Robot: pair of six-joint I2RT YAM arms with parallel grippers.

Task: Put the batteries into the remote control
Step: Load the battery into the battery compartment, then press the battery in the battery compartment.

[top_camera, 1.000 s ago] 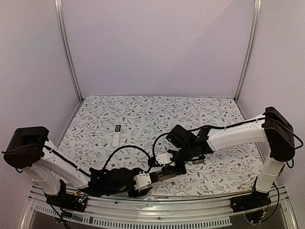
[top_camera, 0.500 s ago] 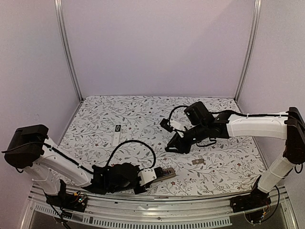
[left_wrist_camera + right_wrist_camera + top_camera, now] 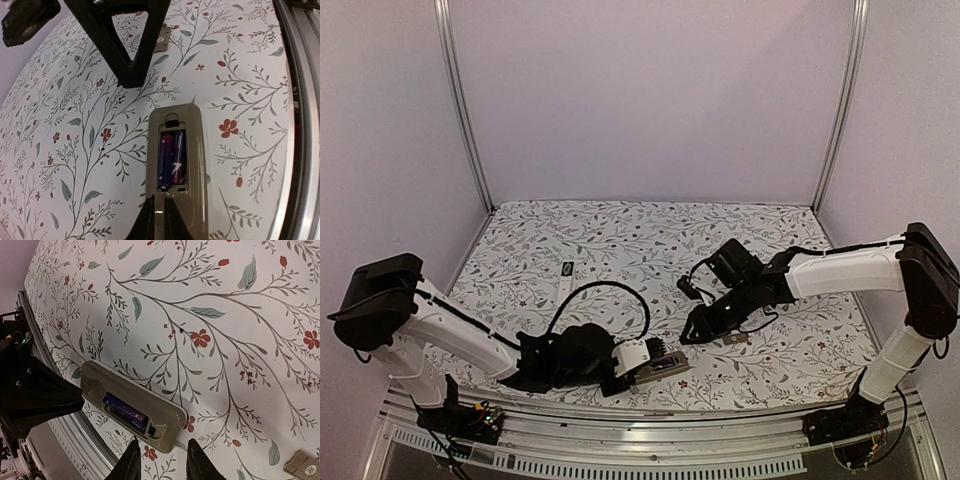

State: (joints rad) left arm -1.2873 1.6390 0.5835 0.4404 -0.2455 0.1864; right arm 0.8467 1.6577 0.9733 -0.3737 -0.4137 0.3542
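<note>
Remote [image 3: 196,150] bay — two batteries [image 3: 171,159] inside.

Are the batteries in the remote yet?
Nearly done. Two batteries lie in the open slot of the remote. The left tool is closed at its end; the right tool hangs open, empty. Left to do: closing the slot, perhaps with the tan piece lying apart.

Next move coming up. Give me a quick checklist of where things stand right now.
1. Two batteries seated side by side in the remote: ok.
2. Compartment closed: not ok, it is uncovered.
3. Grey plate, likely the cover, lying apart from both hands: ok.
4. Right hand open and empty: ok.
5. Left hand steadying the remote: cannot tell; its fingers are nearly together at the remote's end.
</note>
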